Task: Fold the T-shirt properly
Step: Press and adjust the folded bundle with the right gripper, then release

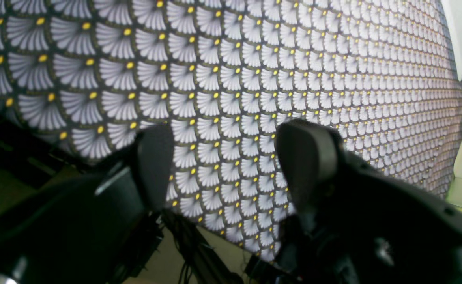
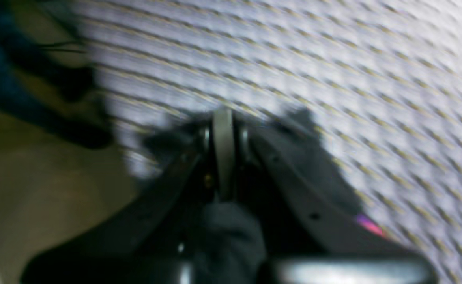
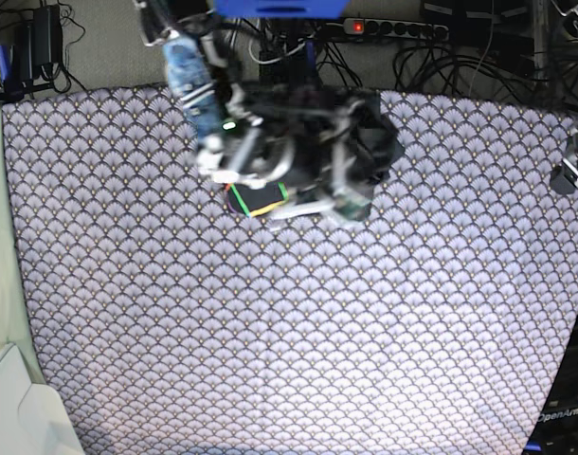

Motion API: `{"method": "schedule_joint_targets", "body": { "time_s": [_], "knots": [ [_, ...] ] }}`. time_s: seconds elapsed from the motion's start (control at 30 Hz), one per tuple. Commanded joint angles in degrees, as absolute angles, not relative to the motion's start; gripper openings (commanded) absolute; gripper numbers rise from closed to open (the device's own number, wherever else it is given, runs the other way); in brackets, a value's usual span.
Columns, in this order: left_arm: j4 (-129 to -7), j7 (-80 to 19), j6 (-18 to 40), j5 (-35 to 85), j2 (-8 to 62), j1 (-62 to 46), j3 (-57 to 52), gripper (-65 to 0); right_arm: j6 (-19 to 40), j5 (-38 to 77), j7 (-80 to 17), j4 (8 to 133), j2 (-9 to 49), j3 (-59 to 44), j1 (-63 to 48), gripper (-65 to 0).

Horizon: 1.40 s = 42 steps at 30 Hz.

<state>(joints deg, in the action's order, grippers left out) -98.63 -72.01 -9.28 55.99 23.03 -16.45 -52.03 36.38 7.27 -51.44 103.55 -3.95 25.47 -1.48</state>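
Where fingers (image 2: 223, 150) meet, T-shirt (image 3: 365, 133).

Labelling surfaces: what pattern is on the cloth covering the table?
White scallop fans with yellow dots on the cloth; sharpest in the left wrist view.

Dark T-shirt (image 3: 365, 142) lies bunched at the cloth's far edge.

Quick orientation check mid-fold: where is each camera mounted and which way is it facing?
Left wrist: on the left arm, looking over its open left hand at the scallop cloth.
Right wrist: on the right arm, blurred, looking over the shut right hand at cloth.
Base: overhead, looking down at the bunched T-shirt; the right arm reaches over it.
Shared: the cloth in all three.
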Motion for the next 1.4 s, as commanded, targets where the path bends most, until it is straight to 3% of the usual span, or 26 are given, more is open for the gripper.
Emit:
{"method": "schedule_joint_targets", "body": {
  "time_s": [0.0,0.27,0.67,1.0,1.27,1.37],
  "knots": [
    [-99.30,-72.04,-12.00,59.30,24.40,-16.31,-52.44,-21.9,36.53,7.78,-50.15,104.84,-3.91,23.87,-0.84,-65.0],
    [-99.30,-72.04,-12.00,59.30,24.31,-16.04,-52.44,-21.9,36.53,7.78,-49.89,101.14,-2.07,18.68,-2.42,-65.0],
    [-99.65,-72.04,-12.00,59.30,24.31,-17.36,-52.44,-21.9,36.70,7.87,-49.54,89.71,-8.66,20.79,1.36,-65.0],
    [-99.91,-72.04,-12.00,59.30,24.31,-17.54,-52.53,-21.9,36.79,7.96,-49.54,89.80,-9.00,34.86,6.46,-65.0],
    [-99.74,-72.04,-12.00,59.30,24.31,-17.45,-52.53,-21.9,36.53,7.78,-50.15,93.67,-8.92,29.41,6.20,-65.0],
    [-99.74,-72.04,-12.00,59.30,24.31,-17.45,-52.53,-21.9,36.53,7.87,-50.15,97.10,-5.67,28.70,4.26,-65.0]
  ]
}}
